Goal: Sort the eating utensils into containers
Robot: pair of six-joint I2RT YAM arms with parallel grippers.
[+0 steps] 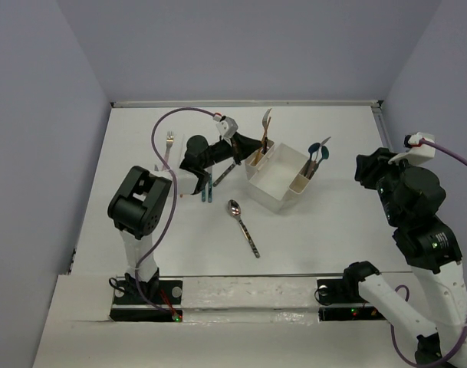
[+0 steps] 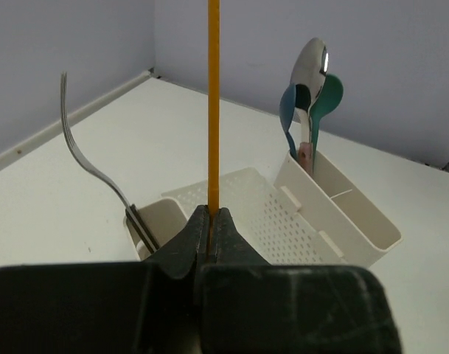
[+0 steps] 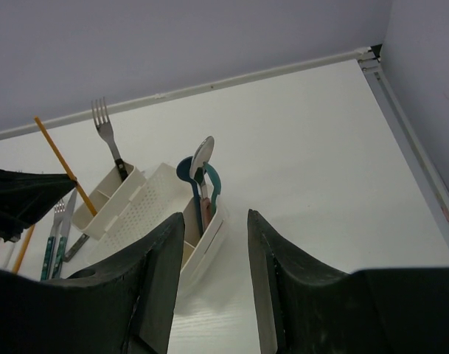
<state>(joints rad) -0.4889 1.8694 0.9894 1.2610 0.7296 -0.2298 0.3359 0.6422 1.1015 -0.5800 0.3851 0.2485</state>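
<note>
1. Spoon (image 1: 241, 223), dark patterned handle: lies flat on the table (image 1: 333, 230), at 7 o'clock from the caddy, apart from it
2. Two teal-handled utensils (image 1: 208, 188): lie side by side on the table at 9 o'clock from the caddy, beneath the left arm; a second orange chopstick (image 3: 21, 251) lies beside them
3. Caddy (image 1: 281, 184), white: wide perforated middle compartment, narrow slot at each end
4. Three spoons (image 1: 317, 153), two teal and one metal: stand bowls up in the 4 o'clock end slot
5. Fork (image 2: 91, 166): stands tines up in the 10 o'clock end slot
6. Left gripper (image 2: 211, 221): jaws clamped tight on an orange chopstick (image 2: 213, 103) at the 10 o'clock end slot; whether its lower tip is inside cannot be told
7. Right gripper (image 3: 213, 287): at 3 o'clock from the caddy, well apart, jaws partly spread, holding nothing
8. Pink-handled fork (image 1: 169, 144): lies on the table at 10 o'clock, farthest back
</note>
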